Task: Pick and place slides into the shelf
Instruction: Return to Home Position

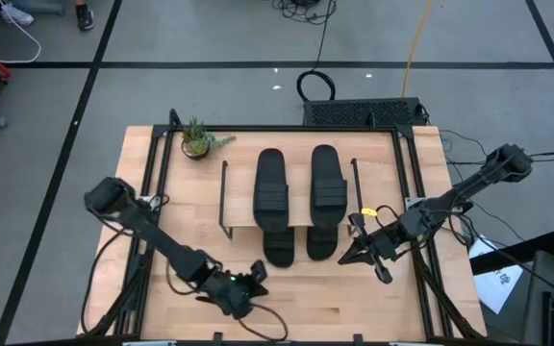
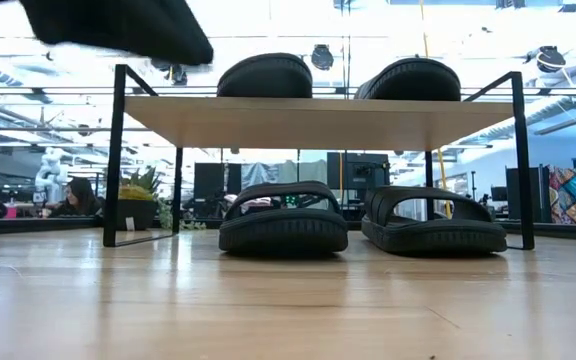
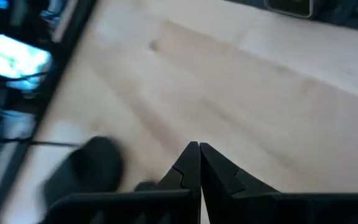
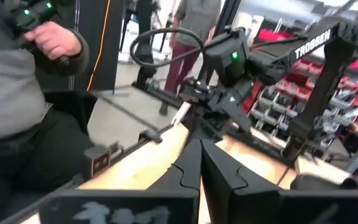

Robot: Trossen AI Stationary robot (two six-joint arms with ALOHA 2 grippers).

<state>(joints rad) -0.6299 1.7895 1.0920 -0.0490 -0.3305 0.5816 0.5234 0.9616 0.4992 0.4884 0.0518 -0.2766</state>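
Note:
The shelf (image 1: 296, 207) stands mid-table on thin black legs, its plank (image 2: 318, 120) seen edge-on in the low view. Two black slides (image 1: 271, 183) (image 1: 328, 179) lie on the plank. Two more (image 2: 281, 218) (image 2: 433, 220) rest with their soles on the table under it, their near ends poking out (image 1: 278, 248) (image 1: 320, 242). My left gripper (image 1: 257, 276) (image 3: 198, 145) is shut and empty above the table's near edge, near-left of the shelf. My right gripper (image 1: 346, 256) (image 4: 199, 143) is shut and empty beside the shelf's near right leg.
A small potted plant (image 1: 198, 141) sits at the table's far left corner. A black box (image 1: 364, 112) and cables lie beyond the far edge. A person (image 4: 23, 99) holding a controller shows beyond the table's near side. Bare wood (image 1: 354, 308) lies between shelf and near edge.

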